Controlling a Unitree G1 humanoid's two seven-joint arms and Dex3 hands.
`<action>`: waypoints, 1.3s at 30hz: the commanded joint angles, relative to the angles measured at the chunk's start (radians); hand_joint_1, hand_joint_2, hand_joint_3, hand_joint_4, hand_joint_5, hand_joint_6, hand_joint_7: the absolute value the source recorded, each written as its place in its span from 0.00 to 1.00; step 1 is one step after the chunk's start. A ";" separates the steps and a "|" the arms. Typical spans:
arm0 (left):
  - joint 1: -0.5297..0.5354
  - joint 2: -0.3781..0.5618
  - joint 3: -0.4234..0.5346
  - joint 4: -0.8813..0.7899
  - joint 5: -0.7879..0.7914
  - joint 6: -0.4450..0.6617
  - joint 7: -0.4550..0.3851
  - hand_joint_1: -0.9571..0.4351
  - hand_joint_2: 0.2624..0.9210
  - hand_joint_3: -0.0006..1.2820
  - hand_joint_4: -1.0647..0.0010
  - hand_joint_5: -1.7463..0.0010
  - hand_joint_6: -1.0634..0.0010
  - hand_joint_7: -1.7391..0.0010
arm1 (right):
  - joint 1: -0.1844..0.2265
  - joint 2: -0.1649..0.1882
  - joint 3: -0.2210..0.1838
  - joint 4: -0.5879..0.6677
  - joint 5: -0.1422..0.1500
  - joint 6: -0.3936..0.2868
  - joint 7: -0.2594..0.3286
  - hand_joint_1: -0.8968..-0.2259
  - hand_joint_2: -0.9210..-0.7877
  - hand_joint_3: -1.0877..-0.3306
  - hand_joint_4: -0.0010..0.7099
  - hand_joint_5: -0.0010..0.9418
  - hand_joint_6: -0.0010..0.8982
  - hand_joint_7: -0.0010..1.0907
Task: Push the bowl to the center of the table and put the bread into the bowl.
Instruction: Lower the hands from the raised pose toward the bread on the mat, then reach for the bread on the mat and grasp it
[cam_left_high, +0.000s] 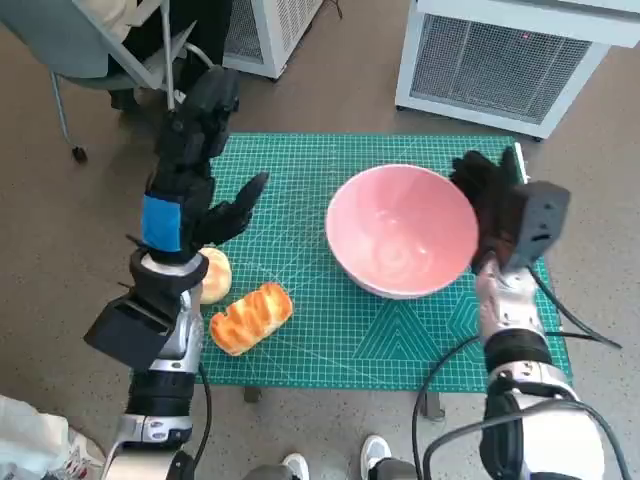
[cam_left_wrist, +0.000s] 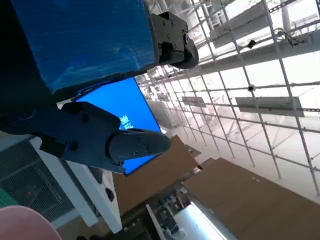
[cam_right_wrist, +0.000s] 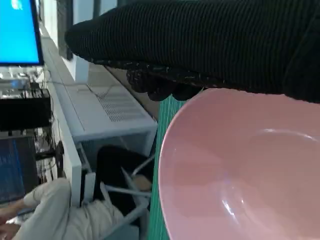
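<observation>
- A pink bowl (cam_left_high: 402, 231) is seen upright on a green mat (cam_left_high: 300, 330) that covers the table, a little right of the mat's middle; nothing lies in it.
- The right hand (cam_left_high: 487, 195) is set against the bowl's right rim, at the side away from the bread; in the right wrist view the glove (cam_right_wrist: 210, 45) lies as a dark band just over the rim of the bowl (cam_right_wrist: 240, 165).
- Nothing is held by the right hand; whether its fingers are spread or curled cannot be told, as they are hardly shown.
- The left hand (cam_left_high: 195, 165) is raised above the mat's left part, with its fingers spread wide and nothing held in it; its blue tape (cam_left_high: 160, 222) faces the head camera.
- In the left wrist view, the fingers (cam_left_wrist: 100, 137) are seen apart against a ceiling and a blue screen (cam_left_wrist: 122, 112).
- A long bread (cam_left_high: 250, 317) lies near the mat's front left, well apart from the bowl, tilted across the mat.
- A round bun (cam_left_high: 214, 274) lies just beside the bread, partly hidden by the left arm.
- A white unit (cam_left_high: 510, 55) stands on the floor beyond the table's far right corner.
- A seated person (cam_right_wrist: 55, 210) in a pale sleeve is shown in the right wrist view.
</observation>
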 joint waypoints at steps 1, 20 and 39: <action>0.022 0.012 0.007 -0.033 0.021 0.005 0.019 0.41 1.00 0.25 0.76 1.00 0.80 0.83 | -0.012 0.030 -0.015 0.019 0.001 0.042 -0.003 0.65 0.00 0.30 0.34 0.00 0.29 0.01; 0.083 0.060 0.034 -0.045 0.027 -0.021 0.024 0.40 1.00 0.25 0.75 1.00 0.77 0.90 | -0.057 0.007 -0.003 -0.001 -0.029 -0.004 -0.006 0.67 0.00 0.32 0.33 0.00 0.29 0.01; 0.263 0.272 0.022 -0.280 0.198 0.223 -0.069 0.38 1.00 0.26 0.73 1.00 0.76 0.93 | 0.001 -0.020 0.057 -0.247 0.034 -0.637 0.277 0.49 0.00 0.39 0.37 0.02 0.34 0.03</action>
